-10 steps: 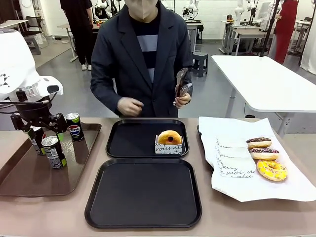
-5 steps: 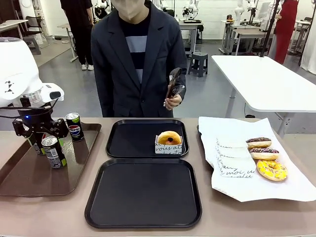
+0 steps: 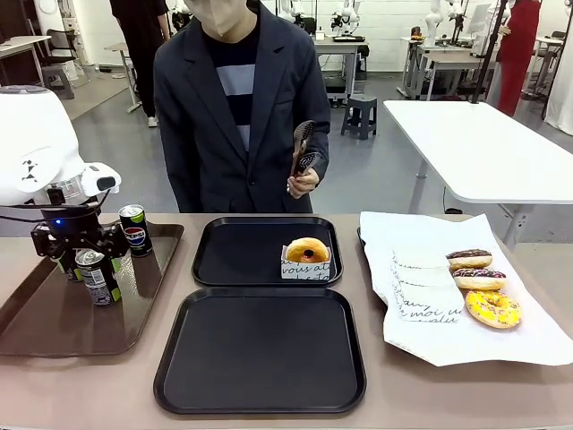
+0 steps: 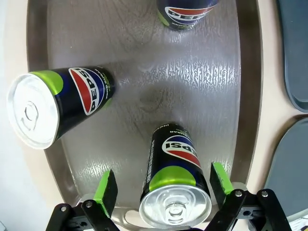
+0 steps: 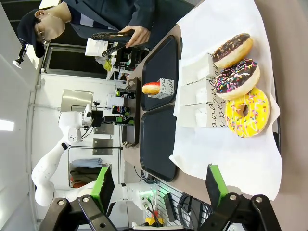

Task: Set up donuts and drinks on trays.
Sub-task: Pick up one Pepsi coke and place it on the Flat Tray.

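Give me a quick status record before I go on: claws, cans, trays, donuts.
left claw: open, pads flanking one upright can on brown tray, gaps both sides
other cans: two, same tray
right claw: open, nothing held
far black tray: one glazed donut in paper sleeve
near black tray: nothing on it yet
white paper: three loose donuts
person: hand holding tongs

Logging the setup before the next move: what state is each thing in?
left tool: open, astride one Pepsi can, not gripping
right tool: open, empty
other Pepsi cans: two, upright on brown tray
far black tray: holds one sleeved glazed donut
near black tray: empty
tongs: in person's hand
iced donuts: three on white paper
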You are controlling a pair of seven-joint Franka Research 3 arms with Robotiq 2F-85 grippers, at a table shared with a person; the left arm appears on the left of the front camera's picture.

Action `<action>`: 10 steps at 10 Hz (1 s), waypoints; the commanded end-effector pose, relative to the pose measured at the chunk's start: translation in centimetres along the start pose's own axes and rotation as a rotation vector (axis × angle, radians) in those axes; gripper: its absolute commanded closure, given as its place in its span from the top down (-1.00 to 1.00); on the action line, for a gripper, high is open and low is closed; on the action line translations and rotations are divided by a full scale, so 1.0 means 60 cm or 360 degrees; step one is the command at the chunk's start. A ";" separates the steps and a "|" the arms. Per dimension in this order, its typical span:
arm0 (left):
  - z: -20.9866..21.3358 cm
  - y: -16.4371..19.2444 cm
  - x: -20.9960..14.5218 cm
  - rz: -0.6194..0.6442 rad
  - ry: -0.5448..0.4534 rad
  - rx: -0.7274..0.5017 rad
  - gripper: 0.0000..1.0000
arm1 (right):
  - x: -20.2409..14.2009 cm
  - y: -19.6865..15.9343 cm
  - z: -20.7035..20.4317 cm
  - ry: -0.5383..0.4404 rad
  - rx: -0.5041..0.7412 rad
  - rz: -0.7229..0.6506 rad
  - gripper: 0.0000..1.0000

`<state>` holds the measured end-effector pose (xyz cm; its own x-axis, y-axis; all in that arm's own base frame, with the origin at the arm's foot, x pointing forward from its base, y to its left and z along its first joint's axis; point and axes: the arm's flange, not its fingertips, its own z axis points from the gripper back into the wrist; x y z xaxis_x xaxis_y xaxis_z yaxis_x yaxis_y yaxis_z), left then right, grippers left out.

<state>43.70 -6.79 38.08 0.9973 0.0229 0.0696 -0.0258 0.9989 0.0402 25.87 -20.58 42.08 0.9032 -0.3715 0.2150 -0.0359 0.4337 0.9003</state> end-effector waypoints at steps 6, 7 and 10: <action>0.009 -0.012 0.009 0.0004 -0.0030 0.0015 0.65 | 0.000 -0.002 -0.002 -0.0012 0.0028 0.0012 1.00; 0.010 -0.013 0.010 0.0012 -0.0021 0.0019 0.35 | 0.000 -0.002 -0.002 -0.0012 0.0028 0.0012 1.00; 0.013 -0.012 0.008 0.0044 0.0017 0.0034 0.31 | 0.000 -0.002 -0.002 -0.0012 0.0028 0.0012 1.00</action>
<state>44.11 -7.29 38.35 0.9975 0.0161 0.0689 -0.0188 0.9991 0.0389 25.87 -20.58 42.08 0.9032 -0.3715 0.2150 -0.0359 0.4337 0.9003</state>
